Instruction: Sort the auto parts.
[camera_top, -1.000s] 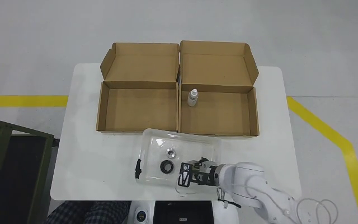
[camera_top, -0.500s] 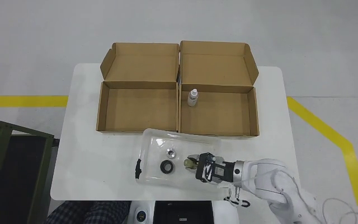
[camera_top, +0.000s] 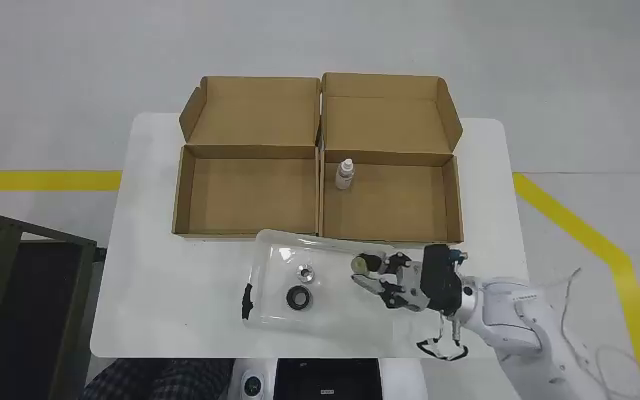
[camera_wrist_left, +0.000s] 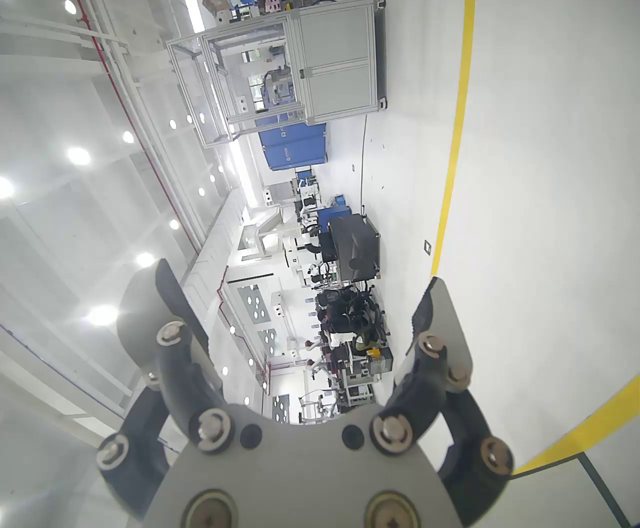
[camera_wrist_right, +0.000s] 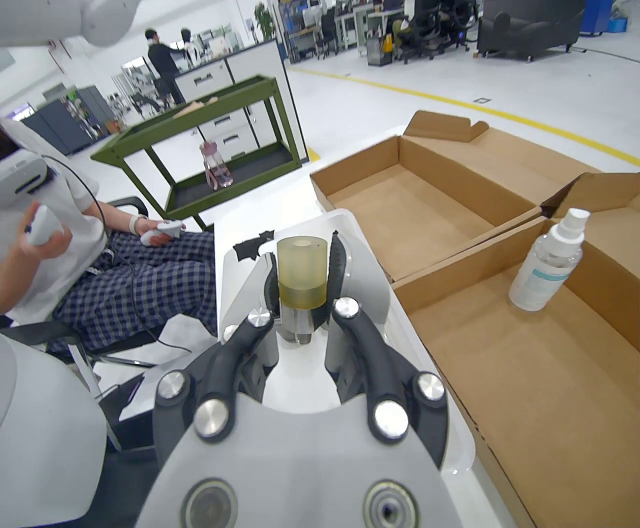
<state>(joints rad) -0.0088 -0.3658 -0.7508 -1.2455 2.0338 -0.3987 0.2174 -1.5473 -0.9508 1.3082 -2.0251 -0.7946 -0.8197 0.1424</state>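
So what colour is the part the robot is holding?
Pale yellow part, silver metal bottom. Best in the right wrist view.

In the right wrist view the fingers (camera_wrist_right: 336, 260) of the right gripper (camera_wrist_right: 303, 255) cover both flanks of the yellowish cylinder (camera_wrist_right: 301, 265). The foot of its metal stud (camera_wrist_right: 295, 327) is in view between the fingers, but the gripper's body blocks most of the clear tray (camera_wrist_right: 362, 270). The cardboard box (camera_wrist_right: 525, 375) holding the spray bottle (camera_wrist_right: 547, 260) runs off that picture's edge. From above, the black ring (camera_top: 297, 296) and small metal piece (camera_top: 306, 272) in the tray are too small to identify, as is the dark scrap (camera_top: 247, 300) at its rim. The left gripper (camera_wrist_left: 299, 274) is wholly outside the top view.
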